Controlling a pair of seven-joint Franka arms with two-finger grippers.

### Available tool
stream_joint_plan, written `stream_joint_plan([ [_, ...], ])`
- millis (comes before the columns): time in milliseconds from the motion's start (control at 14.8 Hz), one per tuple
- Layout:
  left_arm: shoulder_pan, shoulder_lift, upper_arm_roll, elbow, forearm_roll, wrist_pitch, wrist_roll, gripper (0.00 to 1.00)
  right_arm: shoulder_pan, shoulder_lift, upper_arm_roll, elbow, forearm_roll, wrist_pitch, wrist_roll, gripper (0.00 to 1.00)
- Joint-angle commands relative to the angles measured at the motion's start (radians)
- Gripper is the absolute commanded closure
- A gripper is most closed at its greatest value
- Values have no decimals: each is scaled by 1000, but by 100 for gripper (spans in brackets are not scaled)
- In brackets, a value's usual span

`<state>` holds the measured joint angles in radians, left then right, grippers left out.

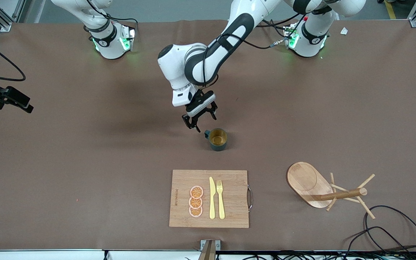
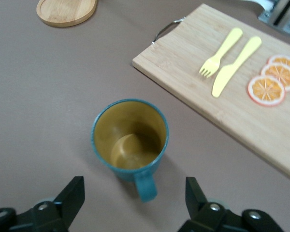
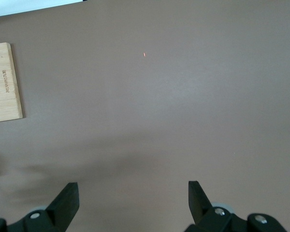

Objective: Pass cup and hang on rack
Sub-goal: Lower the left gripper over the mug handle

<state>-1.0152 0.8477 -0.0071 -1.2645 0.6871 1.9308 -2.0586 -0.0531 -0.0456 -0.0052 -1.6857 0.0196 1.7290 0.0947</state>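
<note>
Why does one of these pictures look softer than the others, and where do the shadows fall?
Left wrist view: the cup and cutting board look slightly soft. Front view: a broad faint shadow on the table under the left arm. Right wrist view: dim shadow patches on bare table.

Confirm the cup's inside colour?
Mustard yellow inside the cup; teal outside. Clearest in the left wrist view.

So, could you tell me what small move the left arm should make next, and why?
Probably lower the open left gripper forward over the handle of the upright cup and close. The handle points between its fingers, and nothing is held yet. The right gripper waits open over bare table.
</note>
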Motion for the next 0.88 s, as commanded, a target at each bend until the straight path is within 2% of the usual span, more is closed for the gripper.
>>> stream_joint_plan([
  [0, -37, 82, 58, 93, 19, 17, -46, 10, -19, -30, 14, -37, -13, 17, -15, 0],
  [475, -39, 111, 96, 100, 19, 102, -58, 11, -33, -26, 16, -15, -12, 15, -66, 0],
  [814, -45, 152, 93, 97, 17, 106, -58, 11, -37, -26, 16, -14, -3, 20, -58, 0],
])
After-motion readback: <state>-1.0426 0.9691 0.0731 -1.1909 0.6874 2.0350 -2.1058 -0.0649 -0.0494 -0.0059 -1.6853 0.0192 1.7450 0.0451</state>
